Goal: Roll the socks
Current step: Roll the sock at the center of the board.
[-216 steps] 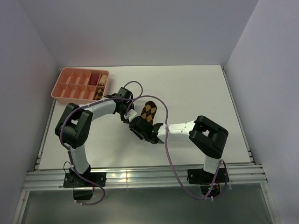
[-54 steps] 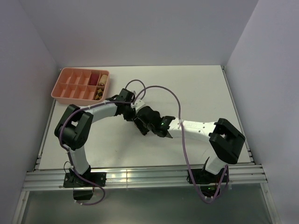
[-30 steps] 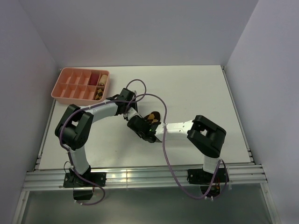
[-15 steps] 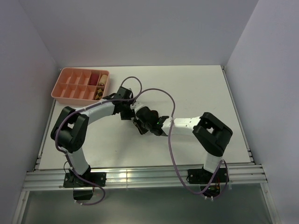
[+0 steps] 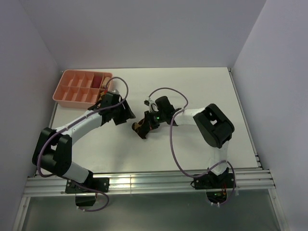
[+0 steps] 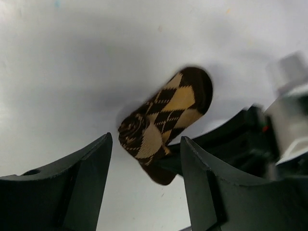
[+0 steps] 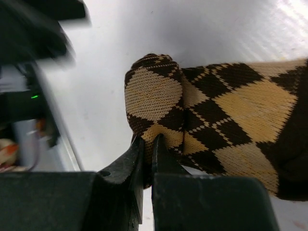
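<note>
Sock (image 6: 161,120) half-rolled, just ahead of my left pincer (image 6: 147,154).
My left pincer is released, jaws apart and empty, the sock in line with their gap but touching neither finger. Its long axis runs from the coiled end, nearest me on this side, away toward the flat toe. My right pincer (image 7: 148,142) is clenched on the coil's edge, so that arm is the nearer one.
</note>
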### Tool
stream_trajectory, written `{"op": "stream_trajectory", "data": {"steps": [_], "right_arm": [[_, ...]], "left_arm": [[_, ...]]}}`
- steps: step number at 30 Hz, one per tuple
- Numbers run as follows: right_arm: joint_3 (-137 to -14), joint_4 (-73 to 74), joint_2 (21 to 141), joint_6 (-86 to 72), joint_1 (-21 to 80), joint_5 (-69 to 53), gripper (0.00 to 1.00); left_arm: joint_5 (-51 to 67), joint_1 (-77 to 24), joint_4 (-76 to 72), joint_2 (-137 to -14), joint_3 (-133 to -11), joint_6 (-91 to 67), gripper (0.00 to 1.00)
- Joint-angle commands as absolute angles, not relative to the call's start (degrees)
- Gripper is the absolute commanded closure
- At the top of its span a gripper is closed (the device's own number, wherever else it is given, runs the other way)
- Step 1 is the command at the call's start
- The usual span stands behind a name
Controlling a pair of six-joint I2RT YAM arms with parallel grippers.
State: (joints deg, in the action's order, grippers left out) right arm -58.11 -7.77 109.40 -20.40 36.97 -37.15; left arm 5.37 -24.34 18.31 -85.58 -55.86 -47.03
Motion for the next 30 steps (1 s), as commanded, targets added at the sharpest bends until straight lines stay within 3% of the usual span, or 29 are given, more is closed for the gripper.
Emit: {"op": "stream_trajectory", "data": {"steps": [1,7,18,22,23,26,30], "right_arm": [[-58.1,-1.8,115.1,-24.9,35.7,-47.6,1.0],[-58.9,-2.7,118.6,-27.6,33.8,-51.0,1.0],[-57.7,-2.5,119.4,-28.3,32.8,-49.1,1.0],[-57.0,-1.2,116.1,-25.9,32.8,-45.4,0.82],[-56.7,-1.1,113.8,-25.5,32.9,-44.1,0.73],[-55.6,-0.4,109.5,-23.1,33.2,-38.5,0.59],[-54.2,1.3,100.1,-20.3,35.2,-25.8,0.52]], "left_arm": [[8.7,-26.9,15.7,-84.6,-51.2,-49.6,0.36],[8.6,-30.1,11.8,-85.7,-46.4,-52.6,0.38],[5.5,-30.7,11.8,-93.9,-48.9,-51.2,0.45],[5.6,-30.8,13.7,-96.3,-50.2,-50.5,0.49],[5.4,-30.8,14.3,-96.6,-51.1,-50.1,0.49],[4.1,-31.6,16.3,-97.6,-52.6,-49.3,0.5],[4.7,-32.0,18.2,-99.6,-54.8,-48.3,0.51]]}}
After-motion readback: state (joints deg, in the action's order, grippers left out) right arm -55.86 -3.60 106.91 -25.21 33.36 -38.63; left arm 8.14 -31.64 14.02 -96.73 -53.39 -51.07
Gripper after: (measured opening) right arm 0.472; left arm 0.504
